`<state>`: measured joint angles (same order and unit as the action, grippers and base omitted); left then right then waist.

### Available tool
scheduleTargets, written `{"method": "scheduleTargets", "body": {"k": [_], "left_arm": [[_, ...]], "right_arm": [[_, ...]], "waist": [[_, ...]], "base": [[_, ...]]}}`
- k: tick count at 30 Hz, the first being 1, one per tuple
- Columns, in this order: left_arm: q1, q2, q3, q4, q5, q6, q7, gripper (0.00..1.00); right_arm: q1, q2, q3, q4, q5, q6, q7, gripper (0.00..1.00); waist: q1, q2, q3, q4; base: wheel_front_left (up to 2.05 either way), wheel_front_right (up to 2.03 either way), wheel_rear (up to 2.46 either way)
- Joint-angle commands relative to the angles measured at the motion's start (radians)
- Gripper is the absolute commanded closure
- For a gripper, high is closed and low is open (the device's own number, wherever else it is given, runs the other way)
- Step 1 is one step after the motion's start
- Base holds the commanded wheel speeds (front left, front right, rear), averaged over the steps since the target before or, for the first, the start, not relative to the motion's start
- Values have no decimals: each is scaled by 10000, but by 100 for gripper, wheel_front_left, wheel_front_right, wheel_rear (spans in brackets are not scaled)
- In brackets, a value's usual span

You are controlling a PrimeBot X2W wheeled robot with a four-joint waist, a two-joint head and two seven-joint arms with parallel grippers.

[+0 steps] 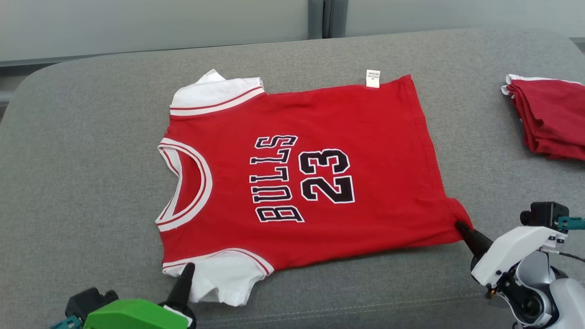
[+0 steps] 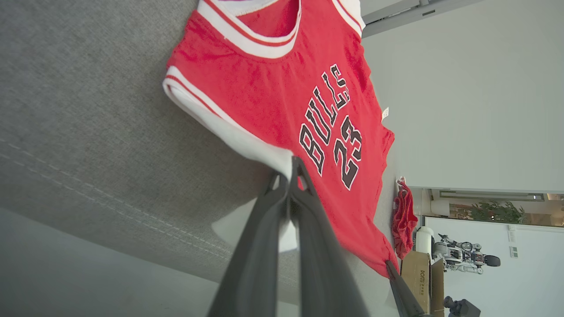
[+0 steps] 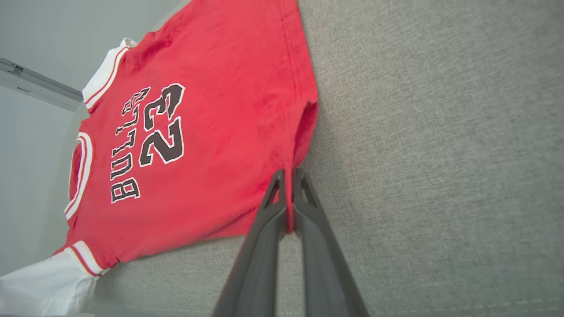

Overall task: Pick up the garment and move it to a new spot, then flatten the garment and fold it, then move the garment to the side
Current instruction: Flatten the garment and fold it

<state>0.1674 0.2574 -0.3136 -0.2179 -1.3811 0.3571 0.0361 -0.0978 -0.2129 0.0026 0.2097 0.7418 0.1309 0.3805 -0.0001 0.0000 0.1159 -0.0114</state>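
Left jaws clamp the jersey (image 1: pixel 320 183) sleeve (image 1: pixel 224 281), right jaws clamp its hem corner (image 1: pixel 450 214); I'd pull apart evenly, cloth low, taut.

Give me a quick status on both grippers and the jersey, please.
Left gripper shut on white sleeve of Bulls jersey. Right gripper shut on its hem corner. Jersey on the grey cushion, near edge lifted, unfolded. Folded red garments to the right, clear.

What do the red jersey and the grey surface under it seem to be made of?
Red jersey: soft matte knit, probably cotton, going by its stitched hem and limp folds. Grey surface: coarse woven upholstery cloth, matte and heathered, with a stitched seam.
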Motion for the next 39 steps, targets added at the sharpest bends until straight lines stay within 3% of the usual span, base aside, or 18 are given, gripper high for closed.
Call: {"method": "scheduleTargets", "body": {"k": [1,16,28,39], "left_arm": [[-337,-113,137,28,-178,49,49,100],[-3457,-617,726,2580,-245,50,-45,100],[-5571,-971,850,4616,-231,-241,-76,100],[-6773,-904,709,5785,100,-525,-82,100]], "right_arm": [[-248,32,-105,104,100,-4,110,100],[-3451,291,-322,2541,-588,-5,834,100],[-5569,472,40,4944,-1150,-5,369,100],[-6755,525,614,6388,-1188,-5,-96,100]], "waist": [[1,0,21,-3],[1,0,767,-71],[1,0,1333,1],[1,0,1558,3]], "base": [[0,0,0],[0,0,0],[0,0,0],[0,0,0]]}}
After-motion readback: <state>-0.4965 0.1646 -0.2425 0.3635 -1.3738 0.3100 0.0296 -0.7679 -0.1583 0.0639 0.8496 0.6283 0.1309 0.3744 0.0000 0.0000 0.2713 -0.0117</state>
